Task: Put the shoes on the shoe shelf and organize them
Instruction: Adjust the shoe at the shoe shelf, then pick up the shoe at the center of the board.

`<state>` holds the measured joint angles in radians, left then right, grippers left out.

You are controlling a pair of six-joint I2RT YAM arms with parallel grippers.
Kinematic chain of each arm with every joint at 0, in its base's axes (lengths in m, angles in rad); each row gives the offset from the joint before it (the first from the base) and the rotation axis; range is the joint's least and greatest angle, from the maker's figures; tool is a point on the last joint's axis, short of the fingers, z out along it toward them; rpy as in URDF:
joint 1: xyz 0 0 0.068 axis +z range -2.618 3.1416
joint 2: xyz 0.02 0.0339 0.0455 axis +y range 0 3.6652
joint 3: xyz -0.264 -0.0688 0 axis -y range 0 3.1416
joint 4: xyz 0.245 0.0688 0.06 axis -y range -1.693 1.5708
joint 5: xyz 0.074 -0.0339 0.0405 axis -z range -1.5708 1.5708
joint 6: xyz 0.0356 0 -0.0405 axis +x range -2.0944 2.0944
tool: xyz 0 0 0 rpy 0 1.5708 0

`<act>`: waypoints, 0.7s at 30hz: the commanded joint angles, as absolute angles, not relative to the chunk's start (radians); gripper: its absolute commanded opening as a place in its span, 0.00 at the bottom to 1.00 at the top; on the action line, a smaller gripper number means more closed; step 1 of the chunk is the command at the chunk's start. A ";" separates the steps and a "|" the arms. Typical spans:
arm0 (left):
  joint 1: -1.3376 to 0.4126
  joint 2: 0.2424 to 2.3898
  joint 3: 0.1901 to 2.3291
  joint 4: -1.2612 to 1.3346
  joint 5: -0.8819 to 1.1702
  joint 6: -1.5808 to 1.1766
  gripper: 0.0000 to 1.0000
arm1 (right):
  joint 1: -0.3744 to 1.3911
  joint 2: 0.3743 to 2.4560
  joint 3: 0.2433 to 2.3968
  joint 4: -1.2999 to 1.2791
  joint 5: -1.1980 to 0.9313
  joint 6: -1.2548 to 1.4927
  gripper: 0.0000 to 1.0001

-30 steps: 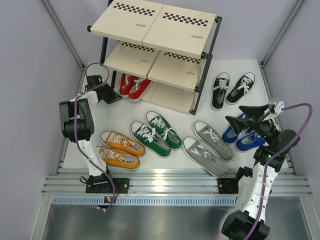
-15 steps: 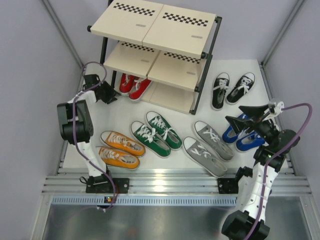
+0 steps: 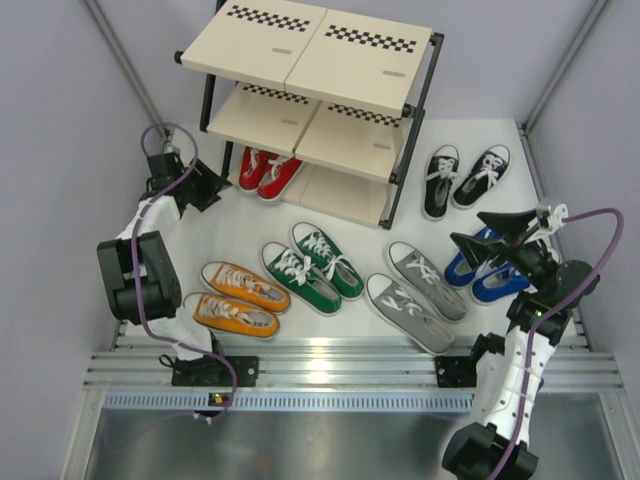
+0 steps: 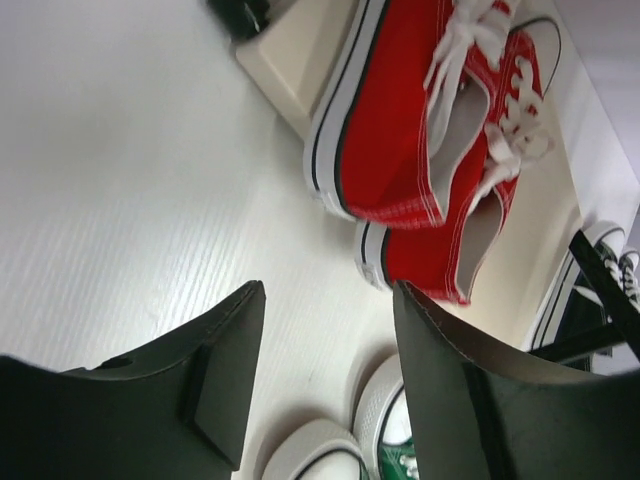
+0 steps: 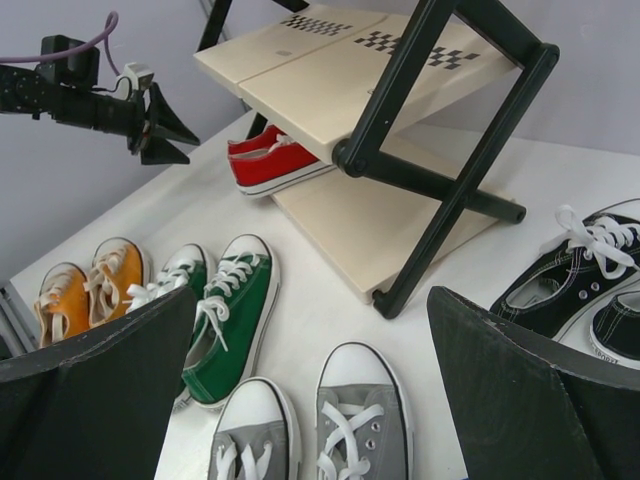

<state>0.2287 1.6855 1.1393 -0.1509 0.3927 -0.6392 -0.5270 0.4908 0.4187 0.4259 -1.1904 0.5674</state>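
Hanging just off the heels of the red pair (image 4: 390,130), the left tool (image 4: 325,300) has its jaws spread with nothing between them. Those two shoes lie side by side on the lowest tier of the shoe shelf (image 3: 330,45), at its left end, heels at the tier's edge. To my eye the clean move is a straight pull away from the shelf, jaws wide, clearing the soles before turning. The right tool (image 5: 312,300), also spread wide, hovers off the shelf's right side over the blue pair (image 3: 500,288).
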 commanded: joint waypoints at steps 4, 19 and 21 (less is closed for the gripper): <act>0.233 1.433 1.023 -0.112 0.529 -0.569 0.66 | -0.531 0.489 0.455 0.448 -1.242 0.506 1.00; 0.192 0.727 0.585 -0.115 0.716 -0.588 0.98 | 0.326 0.955 1.043 -0.793 -0.697 -0.607 0.99; 0.173 0.684 0.572 -0.145 0.761 -0.568 0.98 | 0.515 1.034 1.063 -0.781 -0.492 -0.624 0.99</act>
<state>0.1951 0.7387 0.5987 -0.1436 0.6769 -0.5922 0.3519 0.9726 1.0035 -0.6582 -0.8181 -0.4770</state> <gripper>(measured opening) 0.983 0.993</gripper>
